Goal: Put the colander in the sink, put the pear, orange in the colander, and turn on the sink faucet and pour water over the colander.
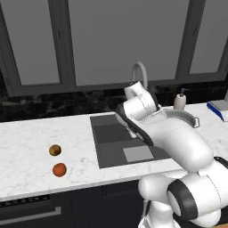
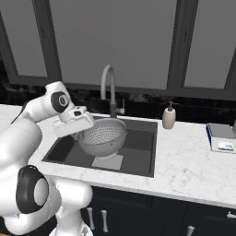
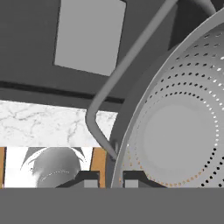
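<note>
The pale perforated colander (image 2: 103, 137) hangs tilted above the dark sink (image 2: 140, 154), just in front of the arched faucet (image 2: 109, 87). My gripper (image 2: 85, 128) is shut on its left rim. In the hand view the fingertips (image 3: 89, 180) pinch the rim beside a side handle, and the colander (image 3: 179, 131) bowl is bare inside. From the left base view the colander (image 1: 184, 116) rim peeks out behind my arm, right of the sink (image 1: 109, 133) and the faucet (image 1: 140, 73). On the counter left of the sink lie the olive-brown pear (image 1: 54, 150) and, nearer the front edge, the orange (image 1: 59, 169).
A beige soap dispenser (image 2: 168, 117) stands on the marble counter behind the sink's right corner. A blue and white box (image 2: 220, 137) lies at the far right. Dark windows rise behind the counter.
</note>
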Controlling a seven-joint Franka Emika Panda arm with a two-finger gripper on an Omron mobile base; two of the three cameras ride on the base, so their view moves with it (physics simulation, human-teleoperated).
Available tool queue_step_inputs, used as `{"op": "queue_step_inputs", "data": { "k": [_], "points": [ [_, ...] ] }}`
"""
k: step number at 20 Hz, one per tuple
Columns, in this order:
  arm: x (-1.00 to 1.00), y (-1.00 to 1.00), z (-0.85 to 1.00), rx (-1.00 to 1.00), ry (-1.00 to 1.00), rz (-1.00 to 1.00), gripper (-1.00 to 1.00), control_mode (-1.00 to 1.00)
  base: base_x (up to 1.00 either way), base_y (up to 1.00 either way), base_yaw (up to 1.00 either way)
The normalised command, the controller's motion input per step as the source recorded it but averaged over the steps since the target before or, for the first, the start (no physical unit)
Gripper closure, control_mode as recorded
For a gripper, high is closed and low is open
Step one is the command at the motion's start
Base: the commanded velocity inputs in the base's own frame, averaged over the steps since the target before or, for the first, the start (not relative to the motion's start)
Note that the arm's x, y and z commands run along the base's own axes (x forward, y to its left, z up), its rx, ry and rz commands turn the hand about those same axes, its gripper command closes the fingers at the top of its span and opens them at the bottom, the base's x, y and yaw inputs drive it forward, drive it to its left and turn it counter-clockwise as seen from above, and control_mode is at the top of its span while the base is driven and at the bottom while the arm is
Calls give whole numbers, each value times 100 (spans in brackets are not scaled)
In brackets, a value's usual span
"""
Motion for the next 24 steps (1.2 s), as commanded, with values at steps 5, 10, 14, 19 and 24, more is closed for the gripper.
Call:
{"op": "queue_step_inputs", "data": {
  "k": [5, 10, 14, 19, 24],
  "points": [
    [60, 66, -47, 0, 0, -8, 100, -100, 0, 0, 0],
    [55, 19, -42, 0, 0, -6, 100, -100, 0, 0, 0],
    [51, 0, -37, 3, 0, 0, 100, -100, 0, 0, 0],
    [40, 0, -34, 2, 0, 0, 100, -100, 0, 0, 0],
    [12, -6, -46, 7, -3, 0, 100, -100, 0, 0, 0]
  ]
}}
